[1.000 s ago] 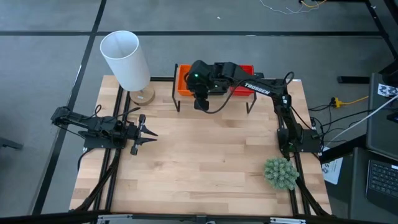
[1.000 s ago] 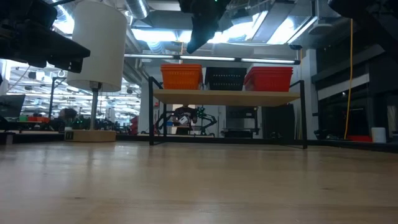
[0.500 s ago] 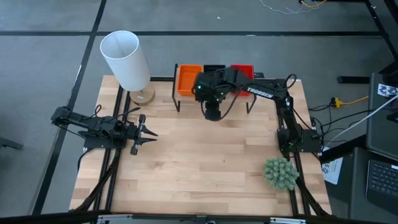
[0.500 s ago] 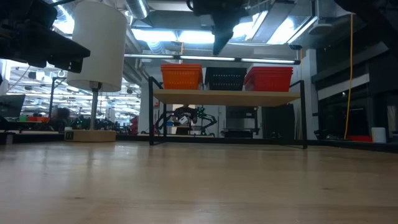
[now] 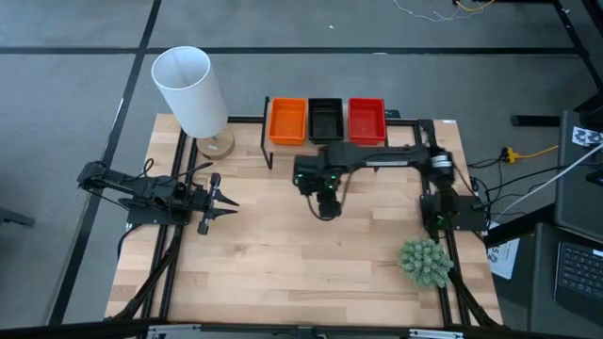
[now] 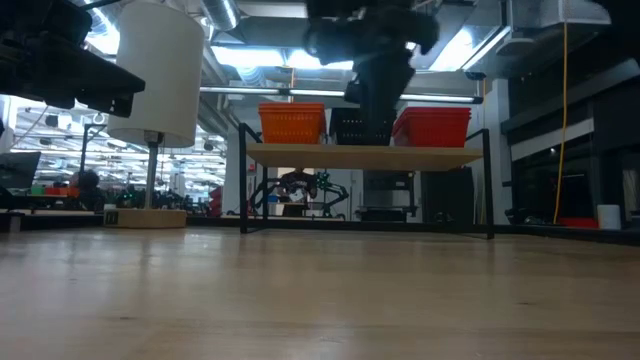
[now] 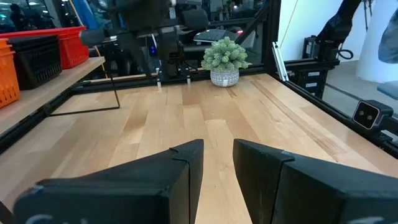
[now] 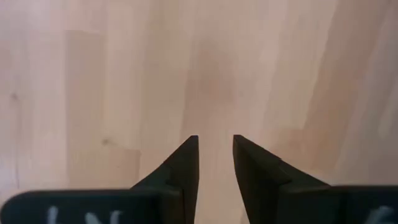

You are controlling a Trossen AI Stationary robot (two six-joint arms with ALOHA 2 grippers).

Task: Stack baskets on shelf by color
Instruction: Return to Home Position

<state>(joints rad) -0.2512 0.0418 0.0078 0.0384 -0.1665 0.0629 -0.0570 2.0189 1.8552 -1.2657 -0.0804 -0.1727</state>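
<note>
My right tool (image 5: 325, 209) hangs over the surface (image 5: 311, 264) in front of the shelf (image 6: 365, 156), its fingers a narrow slit apart and gripping nothing. The orange baskets (image 5: 286, 121), black baskets (image 5: 325, 119) and red baskets (image 5: 366, 120) sit side by side on the shelf top. My left tool (image 5: 222, 198) waits at the left side, likewise slightly parted and empty.
</note>
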